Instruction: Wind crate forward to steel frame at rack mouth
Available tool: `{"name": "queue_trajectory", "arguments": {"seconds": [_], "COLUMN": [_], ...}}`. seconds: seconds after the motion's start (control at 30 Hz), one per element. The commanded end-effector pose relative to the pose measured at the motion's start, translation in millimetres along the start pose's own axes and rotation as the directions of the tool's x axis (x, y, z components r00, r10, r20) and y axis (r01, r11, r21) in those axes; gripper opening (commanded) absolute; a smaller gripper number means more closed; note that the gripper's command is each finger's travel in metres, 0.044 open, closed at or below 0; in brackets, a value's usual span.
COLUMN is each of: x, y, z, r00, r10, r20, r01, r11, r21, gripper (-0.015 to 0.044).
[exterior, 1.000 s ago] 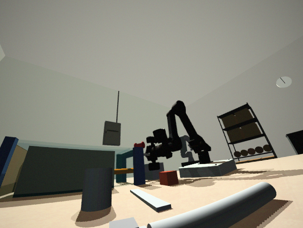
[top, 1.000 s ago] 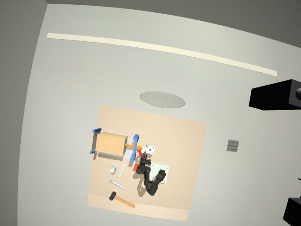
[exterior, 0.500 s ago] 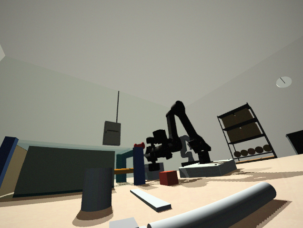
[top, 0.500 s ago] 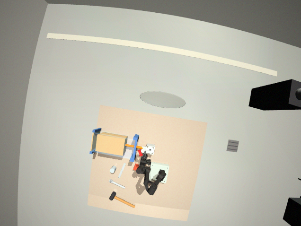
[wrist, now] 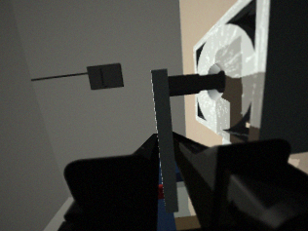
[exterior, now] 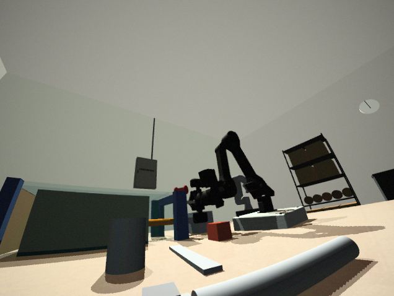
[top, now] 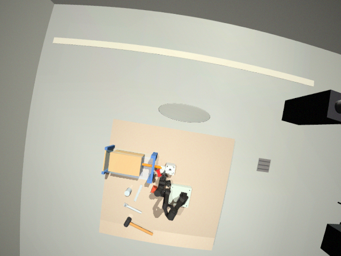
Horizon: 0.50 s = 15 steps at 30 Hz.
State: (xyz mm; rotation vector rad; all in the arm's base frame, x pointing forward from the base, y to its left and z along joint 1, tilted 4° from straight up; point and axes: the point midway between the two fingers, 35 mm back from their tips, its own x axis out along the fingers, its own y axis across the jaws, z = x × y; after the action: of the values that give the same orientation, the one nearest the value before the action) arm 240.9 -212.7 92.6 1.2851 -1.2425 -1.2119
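Observation:
The tan crate [top: 125, 164] [exterior: 85, 222] sits flat inside the clear-panelled cubby, with a gap between its front and the blue steel frame [top: 154, 157] [exterior: 181, 216] at the mouth. An orange strap [top: 147, 165] [exterior: 160, 222] runs from it to the white winch [top: 172, 173] [wrist: 228, 43]. My gripper [top: 163, 174] [exterior: 191, 202] [wrist: 163, 136] is shut on the grey arm of the winch handle [wrist: 161, 103], beside the winch. The red knob [top: 158, 172] [exterior: 181, 189] is near the frame. The dark key [wrist: 185, 85] points at the round hole; whether its tip is inside, I cannot tell.
A red block [top: 153, 189] [exterior: 218, 231] lies near my base plate [top: 175, 189] [exterior: 254, 222]. A grey cylinder [top: 127, 192] [exterior: 126, 244], a flat bar [top: 138, 193] [exterior: 196, 259], a wrench-like tool [top: 133, 208] and a hammer [top: 140, 228] are on the bench.

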Motion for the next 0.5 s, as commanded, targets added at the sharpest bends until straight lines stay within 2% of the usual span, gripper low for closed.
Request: {"name": "queue_trajectory", "arguments": {"seconds": [0.0, 0.17, 0.47], "x": [0.2, 0.3, 0.1], "y": [0.1, -1.6, -1.2], "z": [-0.7, -0.8, -0.1], "r00": [1.000, 1.000, 1.000], "r10": [0.002, 0.000, 0.000], "r20": [0.000, 0.000, 0.000], "r01": [-0.002, 0.000, 0.000], "r11": [1.000, 1.000, 1.000], "r21": [0.005, 0.002, -0.001], "gripper": [0.0000, 0.0000, 0.0236]}}
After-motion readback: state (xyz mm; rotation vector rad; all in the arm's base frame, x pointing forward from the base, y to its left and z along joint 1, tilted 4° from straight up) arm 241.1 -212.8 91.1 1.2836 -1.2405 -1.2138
